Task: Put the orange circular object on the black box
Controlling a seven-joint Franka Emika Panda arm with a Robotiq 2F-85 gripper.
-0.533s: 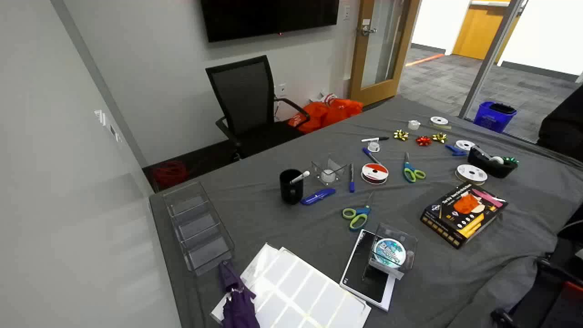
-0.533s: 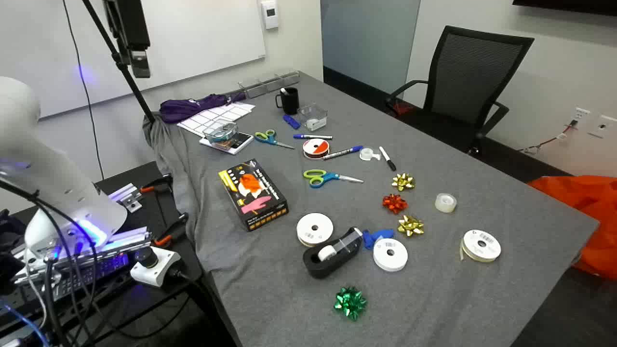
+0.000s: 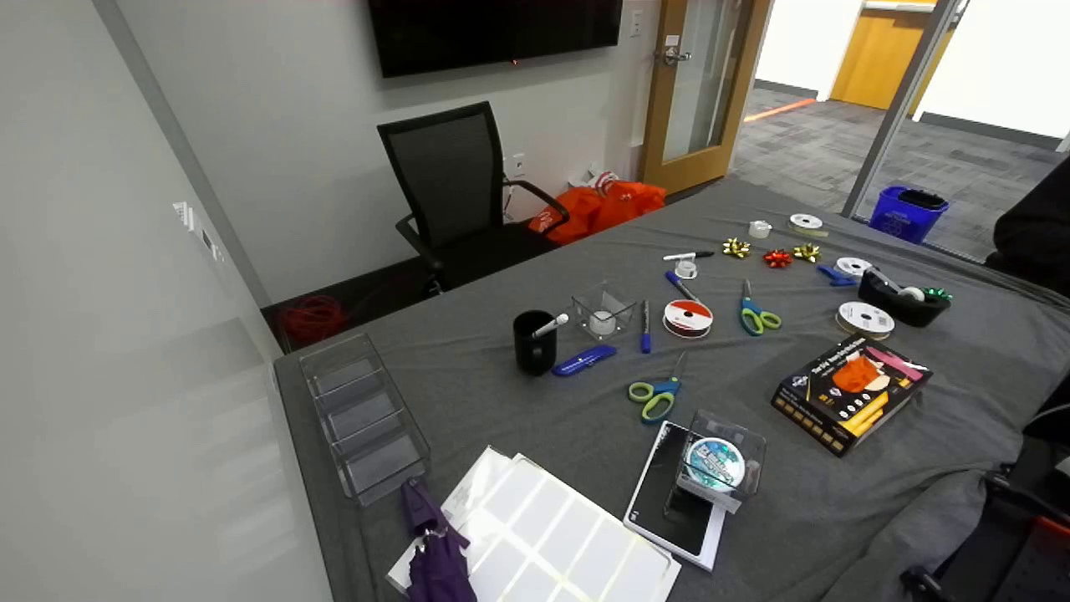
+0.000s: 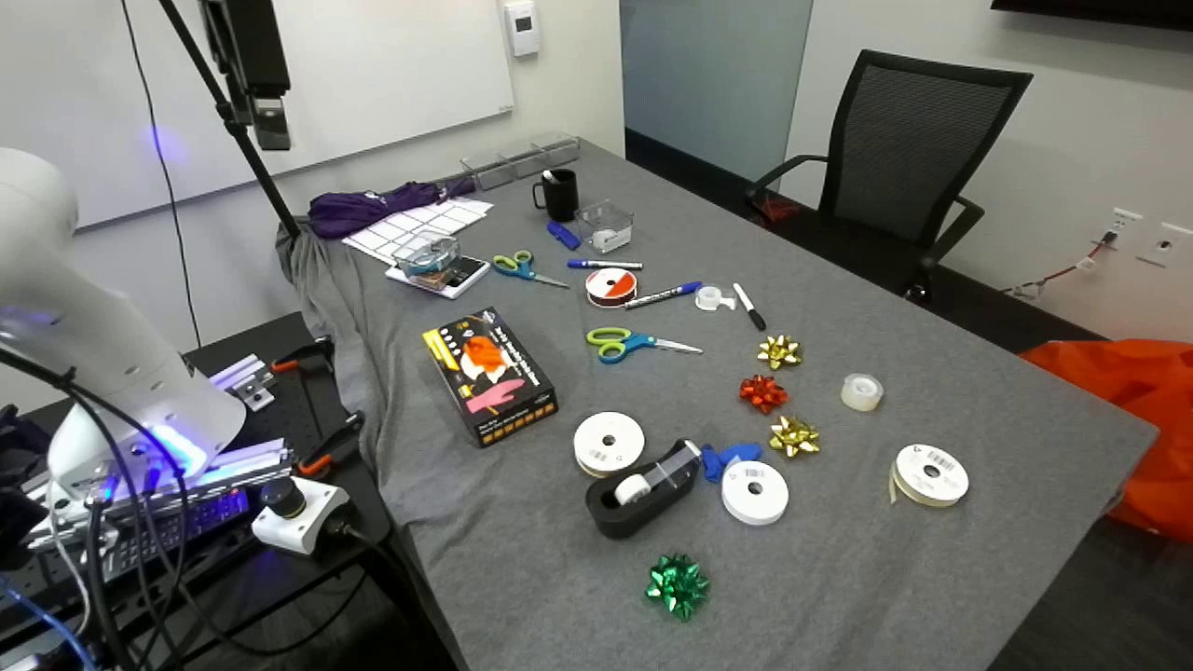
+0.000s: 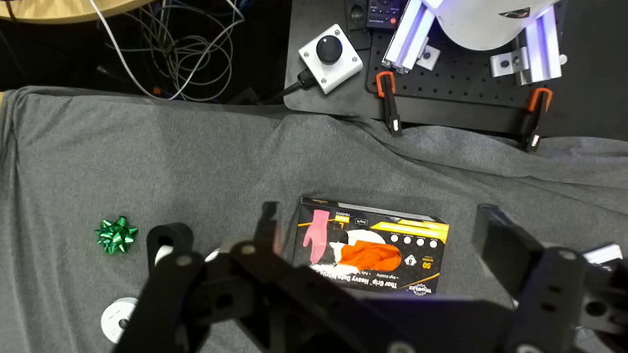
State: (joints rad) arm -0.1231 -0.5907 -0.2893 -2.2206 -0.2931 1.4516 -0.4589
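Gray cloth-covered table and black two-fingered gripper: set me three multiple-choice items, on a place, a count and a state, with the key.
1. Where does the round orange-and-white disc lie?
A) On the flat black printed box
B) Inside the black mug
C) On the gray cloth

2. How many shiny gold bows show?
A) One
B) Two
C) Four

3. In what state is the black two-fingered gripper?
A) Open
B) Shut on the shiny red bow
C) Shut and empty

1 C: both exterior views show the disc on the cloth.
2 B: both exterior views show two.
3 A: the wrist view shows its fingers wide apart.
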